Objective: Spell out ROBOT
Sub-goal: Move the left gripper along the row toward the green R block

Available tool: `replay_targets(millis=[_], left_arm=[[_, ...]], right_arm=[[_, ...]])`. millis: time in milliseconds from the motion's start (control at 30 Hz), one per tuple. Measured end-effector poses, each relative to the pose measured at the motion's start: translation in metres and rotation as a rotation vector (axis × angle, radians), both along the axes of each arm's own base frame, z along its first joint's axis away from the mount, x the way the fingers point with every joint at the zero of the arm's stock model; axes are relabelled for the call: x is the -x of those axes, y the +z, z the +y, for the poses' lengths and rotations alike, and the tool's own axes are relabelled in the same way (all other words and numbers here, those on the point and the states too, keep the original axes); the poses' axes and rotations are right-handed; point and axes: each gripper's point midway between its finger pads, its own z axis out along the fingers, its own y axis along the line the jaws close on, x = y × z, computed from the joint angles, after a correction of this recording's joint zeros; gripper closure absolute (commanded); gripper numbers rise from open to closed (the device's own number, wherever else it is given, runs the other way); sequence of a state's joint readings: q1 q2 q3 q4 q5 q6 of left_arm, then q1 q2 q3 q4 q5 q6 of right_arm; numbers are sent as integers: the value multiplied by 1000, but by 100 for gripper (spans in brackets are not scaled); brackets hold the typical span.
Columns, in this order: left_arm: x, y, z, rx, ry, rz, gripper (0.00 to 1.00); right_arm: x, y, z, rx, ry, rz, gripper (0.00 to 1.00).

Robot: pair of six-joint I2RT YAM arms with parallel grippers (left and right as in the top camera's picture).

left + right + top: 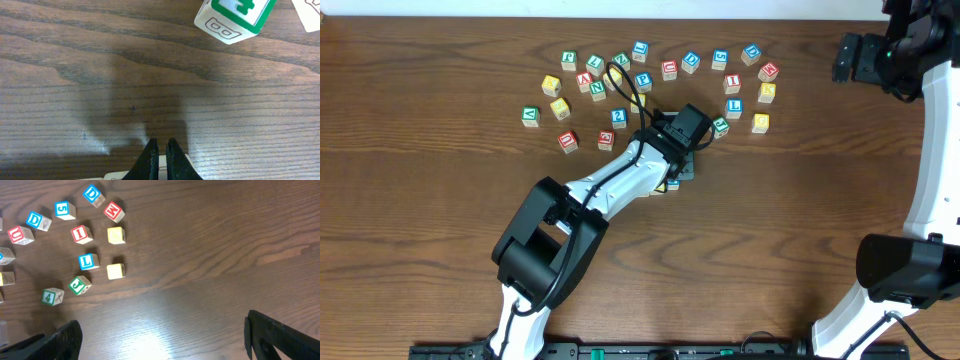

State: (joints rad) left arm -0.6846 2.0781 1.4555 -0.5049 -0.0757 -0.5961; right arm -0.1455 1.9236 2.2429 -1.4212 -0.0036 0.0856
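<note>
Item: spelling of ROBOT, stage late as far as can be judged. The row of five letters stands on the worktop, mostly hidden under the left arm. The other alphabet cubes lie in a loose scattered arc across its far half, apart from one another and in no reading order. Spare: two yellow-faced cubes, one beyond the other at the right end of the arc, beside a blue L and a red I, both unplaced. Also spare: a green-framed cube, top face showing 4, its side face carrying an outline that reads like a B. It lies on the bare wood ahead of the left end effector and apart from it. R and T: not legible in the overhead view, both in the row under the left arm. Left end effector: fingers drawn narrowly together, low over the worktop, nothing seen between the tips. A pale block edge shows at the foot of its wrist view, and whether it touches the fingers cannot be told. Slivers of blocks show from under the left arm. Their letters are hidden, so the order of the placed pieces there cannot be read. Right end effector: fingers spread wide, empty, raised clear of the cubes at the right side. Outstanding, by this evidence: at most a little straightening of the five letters.
</note>
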Motion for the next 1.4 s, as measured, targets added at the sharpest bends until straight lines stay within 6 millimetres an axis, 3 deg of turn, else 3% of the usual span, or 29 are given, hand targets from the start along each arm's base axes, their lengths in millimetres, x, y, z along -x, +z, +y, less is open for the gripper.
replay_targets(millis=[533, 667, 800, 867, 967, 1100, 1167, 1233, 1333, 1400], left_arm=[[8, -3, 2, 2, 22, 40, 92], [5, -2, 1, 10, 21, 29, 92], [-4, 3, 12, 3, 13, 16, 92], [-12, 24, 24, 12, 17, -11, 92], [-13, 78, 48, 27, 13, -71, 92], [8, 151, 89, 23, -4, -133, 92], [24, 170, 118, -1, 16, -114, 92], [34, 173, 144, -30, 57, -74, 92], [45, 159, 184, -74, 144, 21, 92], [46, 149, 198, -83, 183, 45, 92]], right_arm=[[0, 0, 0, 0, 0, 0, 1], [0, 0, 0, 0, 0, 0, 1], [0, 0, 0, 0, 0, 0, 1], [0, 0, 0, -1, 0, 0, 1], [0, 0, 0, 0, 0, 0, 1], [0, 0, 0, 0, 0, 0, 1], [0, 0, 0, 0, 0, 0, 1], [0, 0, 0, 0, 0, 0, 1], [0, 0, 0, 0, 0, 0, 1], [0, 0, 0, -1, 0, 1, 1]])
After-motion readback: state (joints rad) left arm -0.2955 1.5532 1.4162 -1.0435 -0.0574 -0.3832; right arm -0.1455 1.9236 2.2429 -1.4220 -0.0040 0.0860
